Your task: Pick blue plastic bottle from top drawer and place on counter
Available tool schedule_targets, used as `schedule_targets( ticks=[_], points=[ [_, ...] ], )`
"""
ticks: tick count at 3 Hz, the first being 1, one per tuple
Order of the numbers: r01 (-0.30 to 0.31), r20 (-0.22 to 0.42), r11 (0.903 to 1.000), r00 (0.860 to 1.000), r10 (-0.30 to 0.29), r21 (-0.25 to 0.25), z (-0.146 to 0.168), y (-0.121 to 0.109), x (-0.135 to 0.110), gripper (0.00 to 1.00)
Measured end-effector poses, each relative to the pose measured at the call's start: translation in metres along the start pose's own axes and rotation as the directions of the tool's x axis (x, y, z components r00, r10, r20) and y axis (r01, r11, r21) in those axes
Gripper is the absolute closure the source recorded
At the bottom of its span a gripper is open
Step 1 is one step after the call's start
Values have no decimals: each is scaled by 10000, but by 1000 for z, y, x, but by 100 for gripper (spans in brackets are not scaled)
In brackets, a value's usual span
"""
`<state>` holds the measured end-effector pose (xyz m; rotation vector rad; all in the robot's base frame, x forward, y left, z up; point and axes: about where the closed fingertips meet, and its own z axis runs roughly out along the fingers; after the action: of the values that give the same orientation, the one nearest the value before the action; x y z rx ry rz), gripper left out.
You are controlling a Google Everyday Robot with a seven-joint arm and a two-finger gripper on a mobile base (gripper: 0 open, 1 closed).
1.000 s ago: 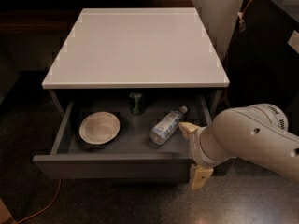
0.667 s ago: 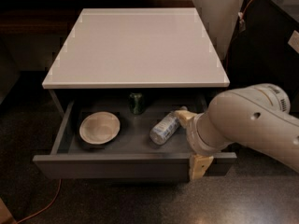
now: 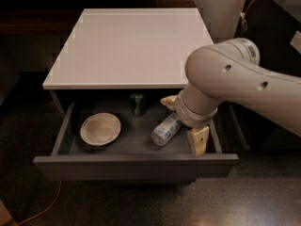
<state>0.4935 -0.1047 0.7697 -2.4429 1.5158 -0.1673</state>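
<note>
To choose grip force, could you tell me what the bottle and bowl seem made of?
The bottle looks like clear thin plastic, glossy: see-through body, highlights. The bowl may be matte ceramic or wood: pale, dull surface. The gripper hangs open astride the bottle in the drawer.

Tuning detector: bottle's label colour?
Pale bluish-grey, camera view; end effector over the blue plastic bottle in top drawer.

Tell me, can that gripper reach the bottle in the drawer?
Probably yes: the gripper hangs over the blue plastic bottle in the open top drawer, fingers spread either side, nothing blocking.
</note>
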Motion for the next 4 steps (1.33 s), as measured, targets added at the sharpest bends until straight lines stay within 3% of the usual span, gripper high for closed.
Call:
schedule_targets(
  ticks=[1, 2, 3, 4],
  points=[
    [1839, 378, 9799, 9827, -1814, -767, 11, -21, 1, 0],
    [3497, 722, 9339, 9359, -3447, -741, 29, -27, -5, 0],
    [5020, 505, 8642, 8645, -5002, -335, 50, -34, -5, 0],
    [4998, 487, 8654, 8658, -4980, -369, 51, -33, -5, 0]
  ],
)
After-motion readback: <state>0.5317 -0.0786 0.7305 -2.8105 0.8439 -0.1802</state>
